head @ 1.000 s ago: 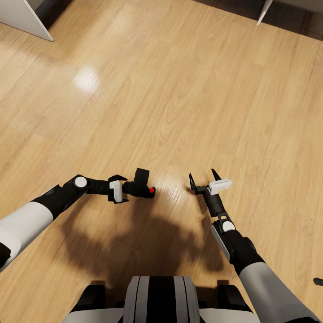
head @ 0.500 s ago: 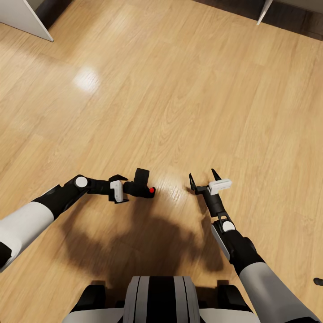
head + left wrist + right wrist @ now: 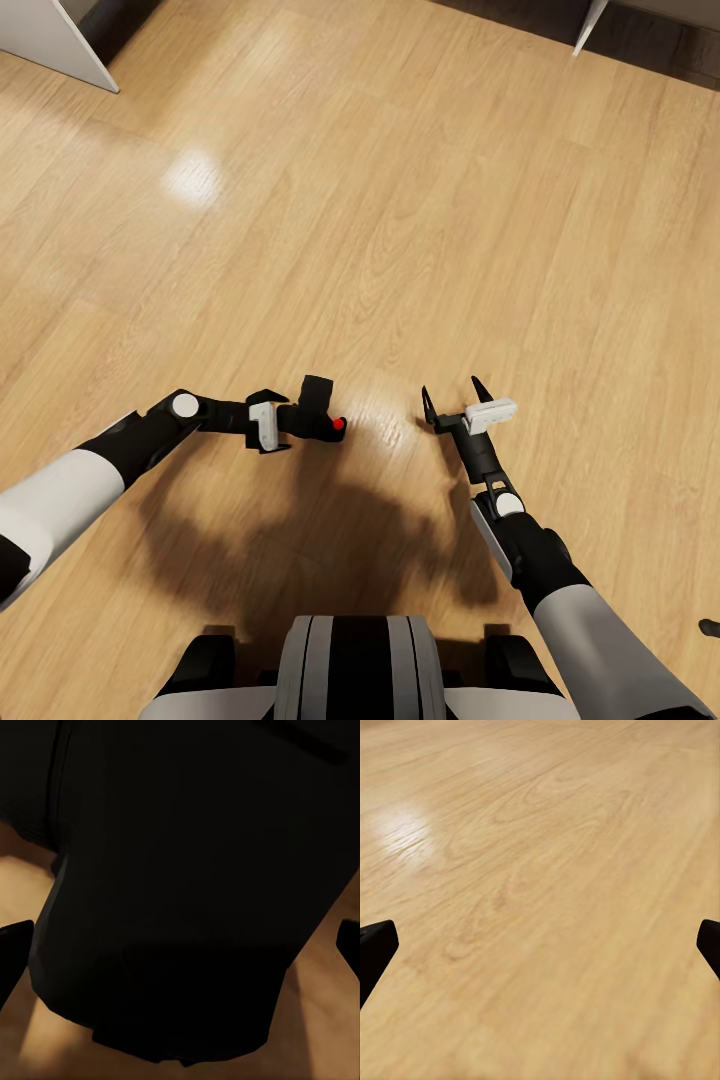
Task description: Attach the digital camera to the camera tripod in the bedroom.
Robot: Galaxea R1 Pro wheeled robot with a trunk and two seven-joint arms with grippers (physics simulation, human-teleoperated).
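Left tool (image 3: 298, 421): open around the digital camera (image 3: 316, 410), not yet gripping it, over the light wood plank floor (image 3: 400, 200); the red button (image 3: 339, 425) faces the robot's right.
Left wrist view: the digital camera (image 3: 187, 885) sits dark and close between the fingertips (image 3: 11, 952).
Right tool (image 3: 453, 398): fingers spread apart, holding nothing, well apart from the camera.
Floor: a bright glare patch (image 3: 193, 175) far left.
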